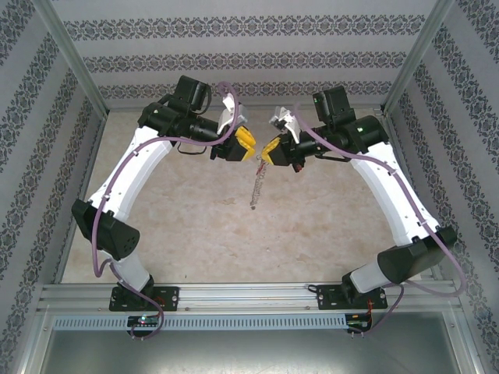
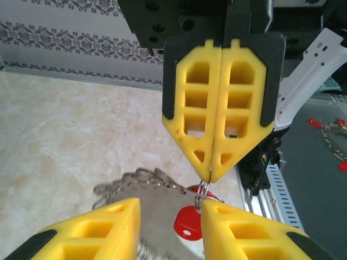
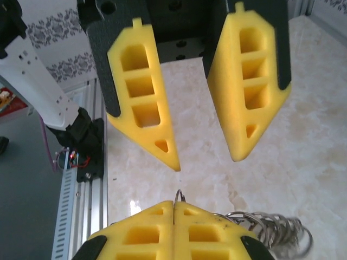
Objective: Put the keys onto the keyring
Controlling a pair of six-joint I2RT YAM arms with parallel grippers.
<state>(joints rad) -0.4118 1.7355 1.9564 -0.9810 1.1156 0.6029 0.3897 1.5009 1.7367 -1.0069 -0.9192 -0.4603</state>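
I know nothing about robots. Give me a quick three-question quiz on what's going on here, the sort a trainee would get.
1. True or false: the right jaws are shut on the keyring.
2. What colour is the head of the key? A blue, B red, C green.
3. Fill in the gap: the left jaws stand ____, facing the right jaws.

Key: 1 true; 2 B; 3 open.
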